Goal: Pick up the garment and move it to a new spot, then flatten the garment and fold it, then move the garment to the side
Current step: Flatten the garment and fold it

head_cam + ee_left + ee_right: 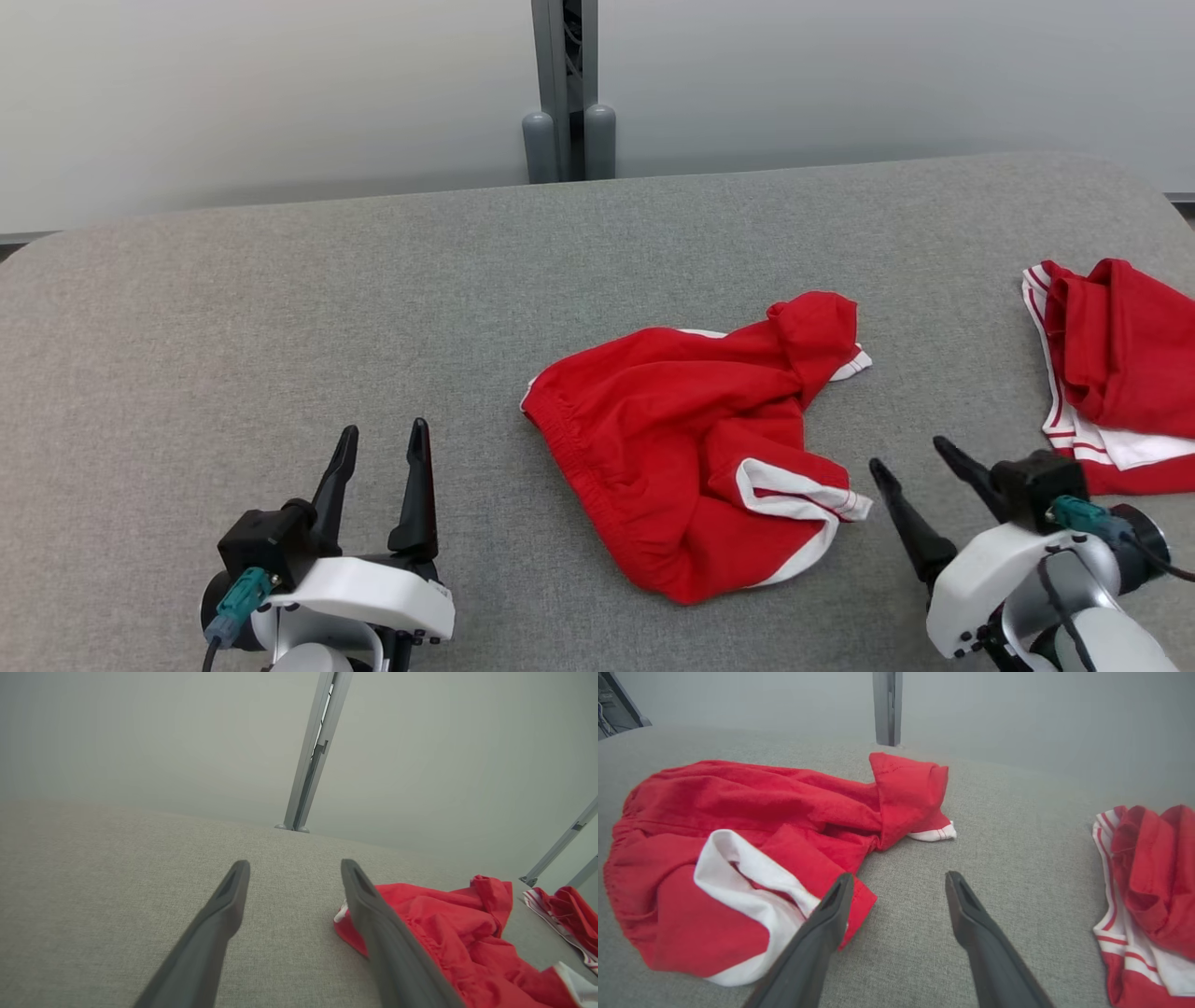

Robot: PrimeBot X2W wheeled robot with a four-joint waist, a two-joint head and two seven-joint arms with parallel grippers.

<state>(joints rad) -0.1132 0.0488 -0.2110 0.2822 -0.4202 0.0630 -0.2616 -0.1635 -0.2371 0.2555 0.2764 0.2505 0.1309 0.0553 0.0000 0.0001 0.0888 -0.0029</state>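
The red garment (pixel 672 439) lies crumpled near the middle of the grey desk (pixel 280 308). Its elastic waistband faces 8 o'clock, and one white-trimmed leg hem (pixel 794 495) is turned up at 4 o'clock. In the head view the left claw (pixel 384 429) is at 7 o'clock, fingers spread and empty, well apart from the cloth. The right claw (pixel 906 453), at 4 o'clock, also stands apart with nothing between its fingers, just beside that hem. A second red garment (pixel 1120 364) lies folded at 3 o'clock.
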